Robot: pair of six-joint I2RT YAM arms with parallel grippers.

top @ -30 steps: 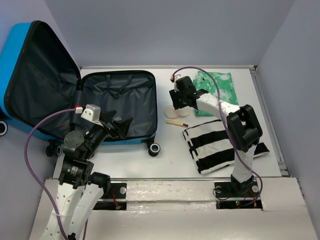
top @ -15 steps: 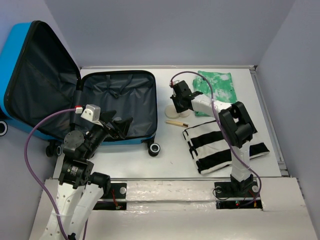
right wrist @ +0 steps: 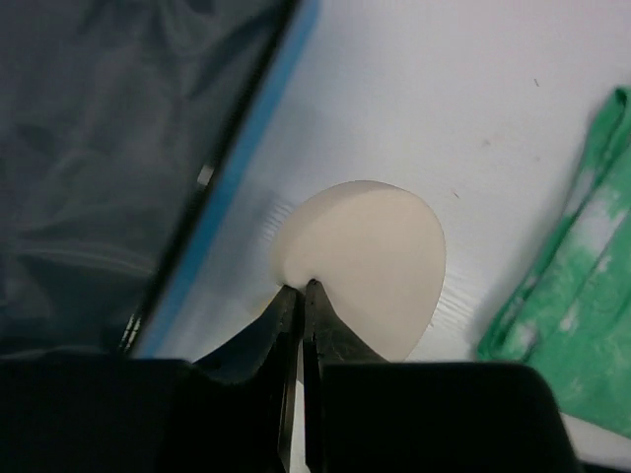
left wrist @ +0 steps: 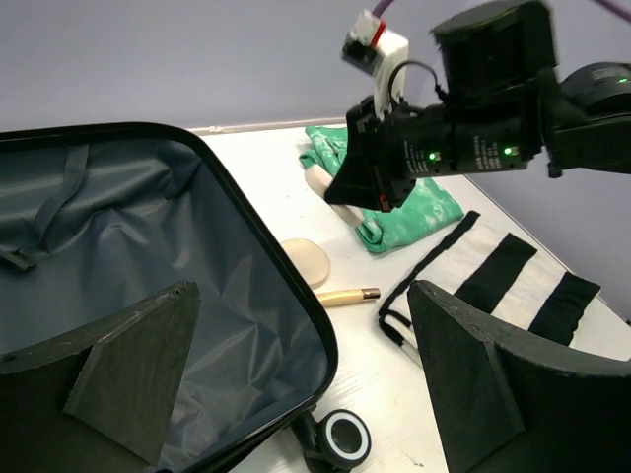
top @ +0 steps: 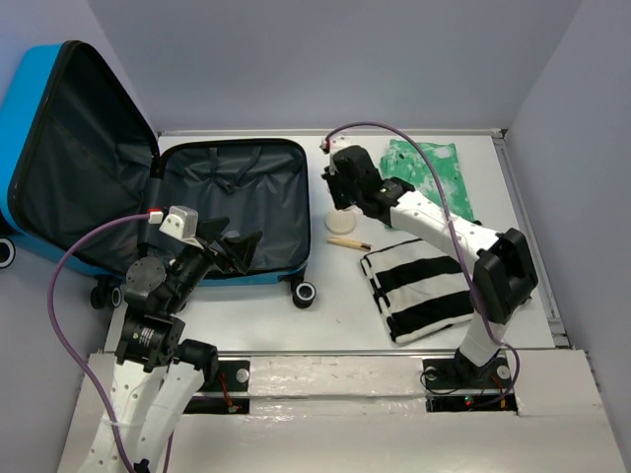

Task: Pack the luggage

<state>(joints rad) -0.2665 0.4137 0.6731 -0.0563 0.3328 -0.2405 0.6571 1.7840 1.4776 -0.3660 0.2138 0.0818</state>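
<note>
The luggage point(top: 25, 108) lies open at the left, its blue lid propped up and its black lining point(left wrist: 118, 246) bare. My right gripper point(top: 343, 189) hovers just right of the luggage's blue edge point(right wrist: 246, 168). It is shut on the rim of a cream round pad point(right wrist: 370, 261). The held pad point(left wrist: 318, 184) shows below the jaws in the left wrist view. Another cream pad point(top: 340, 225) lies on the table beside the luggage. My left gripper point(top: 232, 246) stands open over the luggage's near rim with nothing between its fingers point(left wrist: 463, 374).
A small tan tube point(top: 348, 242) lies by the luggage's right side, near a black-and-white wheel point(left wrist: 345, 436). Green patterned cloth point(top: 429, 172) sits at the back right. A folded black-and-white striped garment point(top: 434, 286) lies in front of it, under the right arm.
My right gripper has closed on the cream pad and shifted back and left toward the luggage, the arm stretching out. The left arm has not moved.
</note>
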